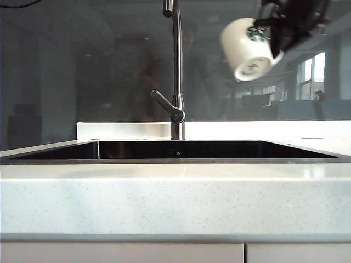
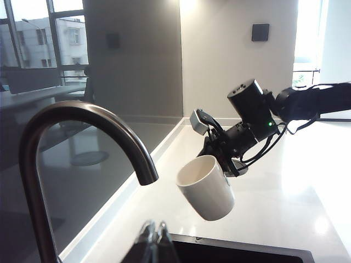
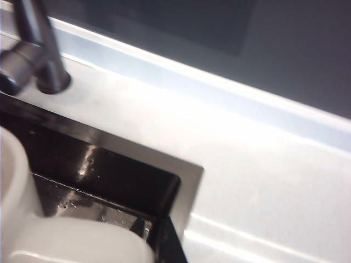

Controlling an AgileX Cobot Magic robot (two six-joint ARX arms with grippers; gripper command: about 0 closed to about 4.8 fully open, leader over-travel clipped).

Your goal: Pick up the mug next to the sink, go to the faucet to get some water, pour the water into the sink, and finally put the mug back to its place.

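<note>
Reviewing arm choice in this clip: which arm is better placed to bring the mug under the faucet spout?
Right. Its claw already holds the mug raised beside the faucet spout; the left claw, shut and empty, sits by the spout.

The faucet (image 1: 176, 71) loses its top past the exterior view's upper edge. Beside it the tilted mug (image 1: 249, 48) is motion-blurred, its green logo unreadable, and the right gripper (image 1: 282, 33) holding it is a dark smear, partly cropped. Near the faucet's spout, only the left gripper (image 2: 152, 241)'s closed tips show. The sink (image 3: 109, 181) shows just one corner.
</note>
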